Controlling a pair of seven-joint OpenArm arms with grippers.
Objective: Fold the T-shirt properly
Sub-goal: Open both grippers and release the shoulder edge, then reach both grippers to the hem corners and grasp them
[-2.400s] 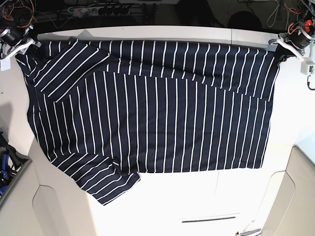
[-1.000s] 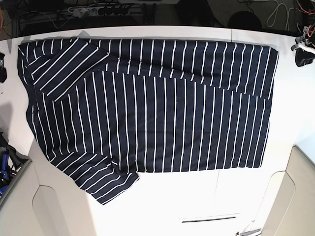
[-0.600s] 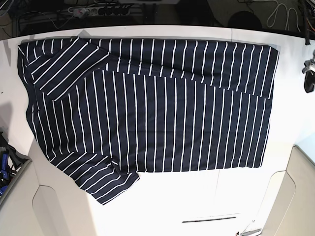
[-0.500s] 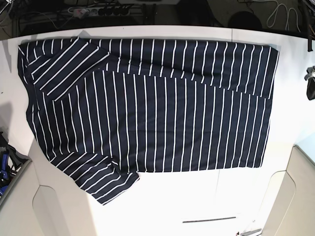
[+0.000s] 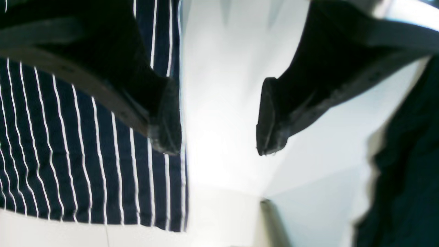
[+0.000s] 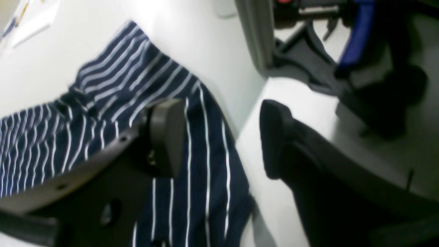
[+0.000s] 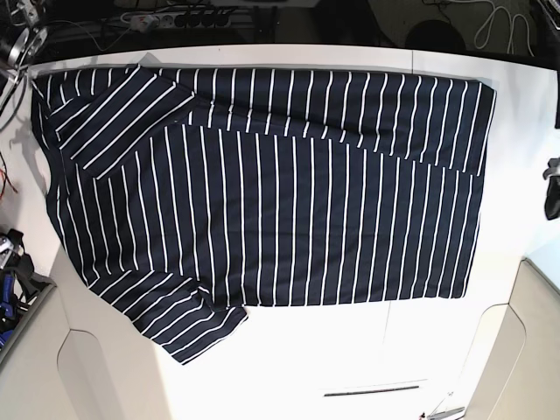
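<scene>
The T-shirt, dark navy with thin white stripes, lies flat on the white table. Its far band is folded over and one sleeve points toward the front left. My left gripper hangs at the table's right side, apart from the shirt. In the left wrist view it is open over bare table, with the shirt's edge under one finger. My right gripper is open above the shirt's side and sleeve, holding nothing. I cannot make it out in the base view.
A power strip and cables lie beyond the far edge. Blue-handled tools sit off the left side, also seen as blue-handled tools past the table edge. Cream panels flank the front corners.
Both grippers let go of the far corners earlier. Over the last second the left gripper moved down the right side toward the front and opened wider. The shirt has not moved.
</scene>
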